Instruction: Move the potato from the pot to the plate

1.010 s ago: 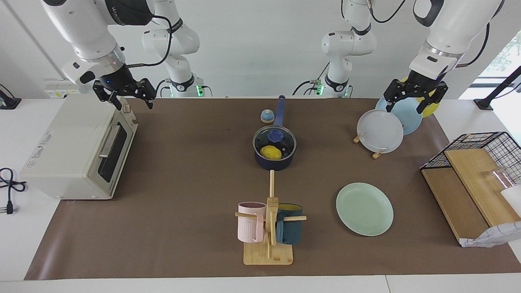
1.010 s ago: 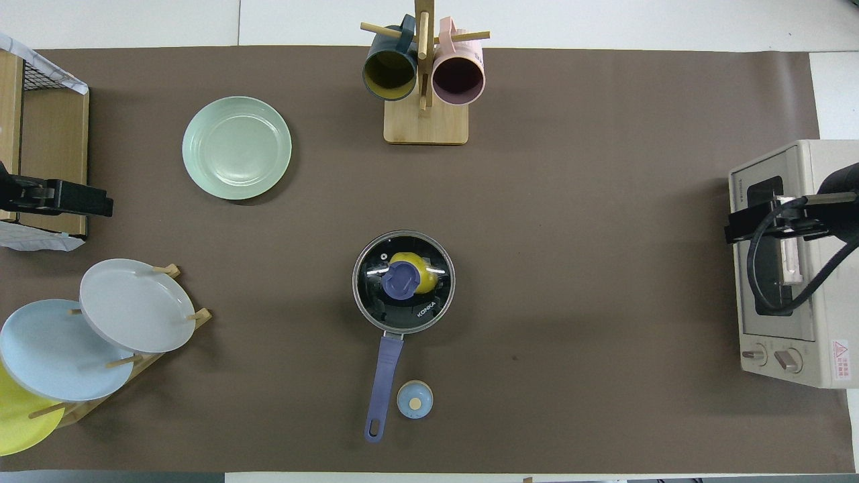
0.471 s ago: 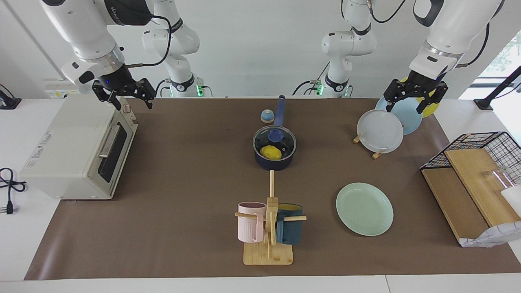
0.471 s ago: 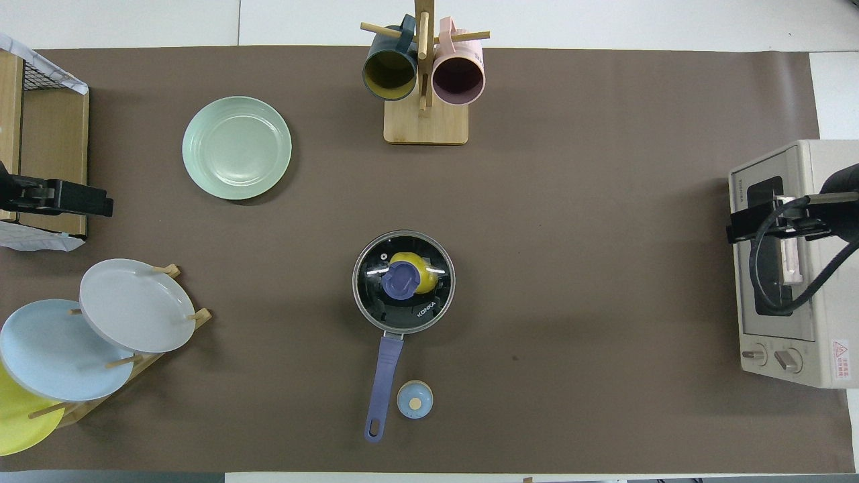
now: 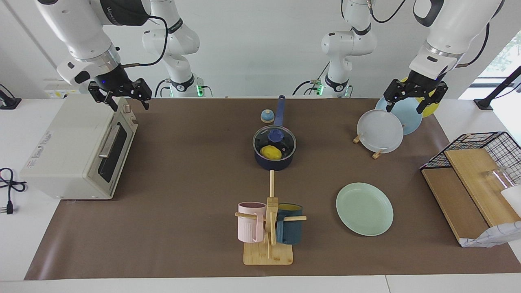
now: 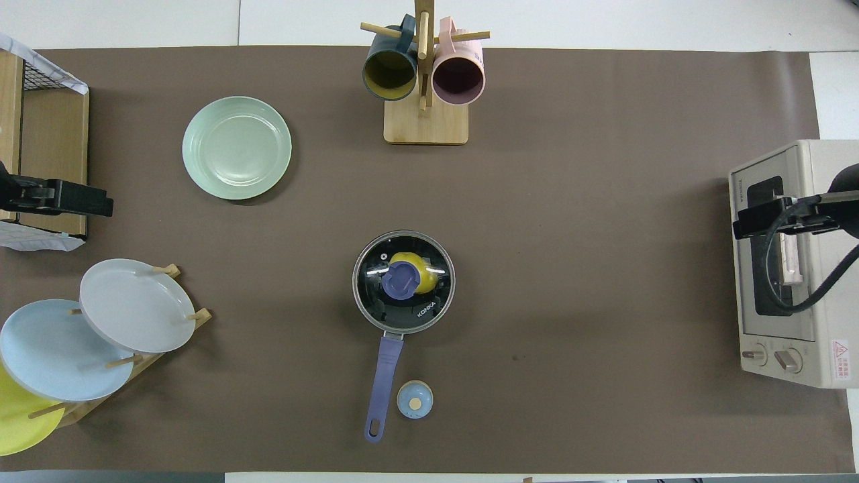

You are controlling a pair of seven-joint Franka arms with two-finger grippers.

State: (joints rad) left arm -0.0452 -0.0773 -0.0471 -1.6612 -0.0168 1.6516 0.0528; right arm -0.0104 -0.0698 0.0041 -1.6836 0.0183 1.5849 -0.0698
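While the small yellow oval potato (image 5: 271, 152) lies inside the lidded navy saucepan (image 5: 274, 156) at frame centre, both spread, empty pincers, left (image 5: 411, 101) and right (image 5: 120, 99), are held at the upper corners. Lid removal is judged first; the mint-green round plate (image 5: 364, 208) remains unused.

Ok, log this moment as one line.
potato: in lidded pot | plate: bare | left gripper: open, near plate rack | right gripper: open, over toaster oven

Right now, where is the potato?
The potato is in the pot, under its glass lid, mid-table, nearer the robots than the mug rack.
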